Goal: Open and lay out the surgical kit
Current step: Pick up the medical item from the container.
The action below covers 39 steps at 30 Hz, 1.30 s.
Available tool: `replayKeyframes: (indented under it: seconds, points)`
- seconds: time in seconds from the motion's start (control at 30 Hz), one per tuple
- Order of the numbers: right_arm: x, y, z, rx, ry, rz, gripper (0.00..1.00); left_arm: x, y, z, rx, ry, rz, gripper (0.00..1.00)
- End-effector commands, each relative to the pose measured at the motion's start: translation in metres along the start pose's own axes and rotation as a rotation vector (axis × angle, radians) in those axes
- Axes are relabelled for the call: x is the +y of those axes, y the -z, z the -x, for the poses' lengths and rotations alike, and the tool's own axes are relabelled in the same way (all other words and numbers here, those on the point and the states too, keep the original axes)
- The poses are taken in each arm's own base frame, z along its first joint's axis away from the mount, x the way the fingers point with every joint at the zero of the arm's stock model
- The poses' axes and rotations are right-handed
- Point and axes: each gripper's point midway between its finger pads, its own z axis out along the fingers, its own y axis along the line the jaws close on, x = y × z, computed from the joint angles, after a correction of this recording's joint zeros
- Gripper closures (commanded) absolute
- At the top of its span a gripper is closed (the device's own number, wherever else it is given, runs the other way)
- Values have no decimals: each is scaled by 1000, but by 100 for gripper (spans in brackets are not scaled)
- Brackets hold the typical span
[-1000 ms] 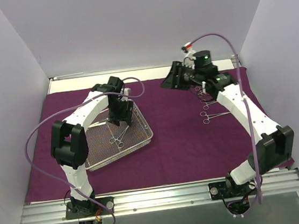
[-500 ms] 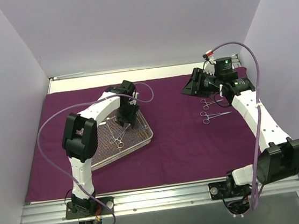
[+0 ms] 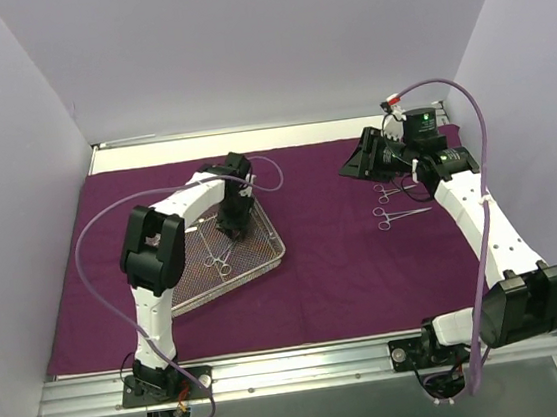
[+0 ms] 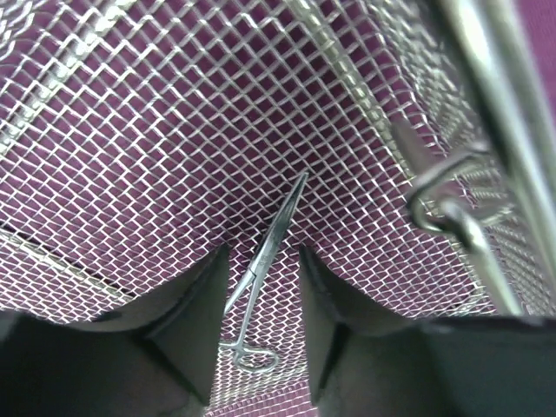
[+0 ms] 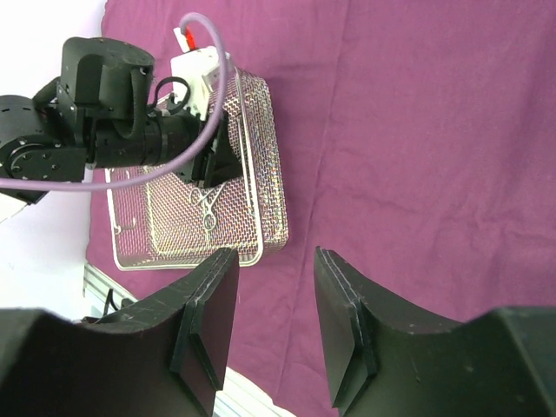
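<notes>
The dark purple cloth (image 3: 345, 261) lies spread flat. The silver mesh tray (image 3: 192, 284) sits on its left half. My left gripper (image 3: 232, 220) is down inside the tray. In the left wrist view it (image 4: 262, 261) is open, its fingers on either side of a silver clamp (image 4: 282, 217) that lies on the mesh; I cannot tell if they touch it. That clamp's finger rings lie nearer in the tray. Two clamps (image 3: 400, 215) (image 3: 389, 193) lie on the cloth at the right. My right gripper (image 3: 362, 161) is open, empty and raised above the cloth's back right.
The tray's wire handle (image 4: 456, 204) stands just right of my left fingers. The right wrist view shows the tray (image 5: 156, 234) and the left arm (image 5: 95, 130) from across the cloth. White walls close in on three sides. A metal rail (image 3: 297, 367) runs along the near edge.
My right gripper has swung right, from the middle back to the back right corner. My left gripper has shifted slightly right inside the tray.
</notes>
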Motion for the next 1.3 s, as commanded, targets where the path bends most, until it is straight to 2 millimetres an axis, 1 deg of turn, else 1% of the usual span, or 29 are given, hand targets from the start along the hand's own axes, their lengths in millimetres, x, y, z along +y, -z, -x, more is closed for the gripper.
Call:
replayKeyframes:
  seconds: [0.0, 0.03, 0.1, 0.13, 0.23, 0.27, 0.37, 0.4, 0.43, 0.47, 0.5, 0.53, 0.57, 0.6, 0.63, 0.7, 0.73, 0.77, 0.83, 0.87, 0.93, 0.97, 1.03, 1.07, 1.13, 1.17, 1.2, 1.23, 1.27]
  points:
    - [11, 12, 9, -40, 23, 35, 60, 7, -23, -11, 52, 54, -2, 55]
    - [12, 12, 9, -41, 25, 40, 60, 7, -27, -14, 62, 60, -4, 62]
    - [13, 11, 10, -43, 26, 43, 60, 11, -30, -17, 78, 79, -6, 73]
    - [13, 11, 10, -42, 25, 44, 60, 12, -33, -21, 93, 83, -3, 81]
    - [14, 9, 12, -42, 27, 47, 61, 17, -38, -27, 108, 96, 1, 90]
    - [15, 8, 11, -40, 30, 45, 61, 20, -38, -28, 105, 103, 2, 97]
    - [19, -5, 3, -1, 44, 51, 61, 25, -29, -24, 77, 104, -2, 98]
    - [26, -16, -7, 45, 59, 64, 61, 23, -20, -20, 61, 111, -30, 98]
    - [32, -22, -14, 68, 78, 71, 62, 24, -15, -21, 63, 113, -36, 98]
    - [37, -30, -21, 92, 105, 70, 62, 25, -8, -16, 52, 116, -41, 98]
    - [37, -43, -27, 116, 120, 55, 62, 27, -2, -14, 43, 119, -44, 98]
    - [54, -52, -42, 150, 155, 86, 62, 30, 9, -12, 34, 129, -47, 98]
    - [59, -59, -47, 163, 160, 93, 62, 31, 15, -10, 25, 132, -49, 98]
    - [62, -72, -51, 174, 158, 100, 63, 33, 24, -6, 8, 145, -52, 98]
    - [77, -79, -62, 192, 179, 127, 63, 34, 28, -4, 0, 153, -52, 98]
    - [86, -99, -69, 186, 184, 147, 64, 35, 36, -1, -15, 172, -73, 98]
    - [93, -106, -80, 205, 188, 160, 64, 38, 37, -1, -17, 185, -77, 98]
    - [96, -120, -85, 203, 187, 179, 67, 38, 37, -1, -17, 196, -87, 98]
    - [99, -133, -95, 208, 186, 185, 69, 41, 36, -4, -9, 210, -88, 98]
    - [107, -143, -103, 206, 207, 210, 70, 42, 35, -5, -6, 219, -89, 98]
    - [117, -153, -108, 191, 236, 225, 71, 45, 35, -7, -7, 232, -96, 98]
    - [121, -163, -117, 202, 246, 233, 72, 46, 36, -8, -10, 238, -97, 98]
    - [127, -172, -121, 193, 254, 232, 72, 49, 39, -9, -15, 247, -100, 98]
    - [135, -178, -125, 190, 262, 246, 72, 51, 40, -9, -18, 256, -102, 98]
    - [142, -186, -128, 184, 255, 254, 70, 53, 41, -10, -18, 266, -115, 98]
    - [141, -196, -133, 185, 246, 246, 70, 54, 42, -9, -21, 274, -120, 98]
    - [145, -200, -136, 187, 241, 252, 69, 54, 44, -8, -28, 277, -126, 98]
    - [146, -204, -139, 191, 214, 254, 66, 55, 44, -9, -28, 281, -127, 98]
    - [145, -212, -144, 193, 204, 262, 64, 55, 45, -8, -31, 281, -130, 98]
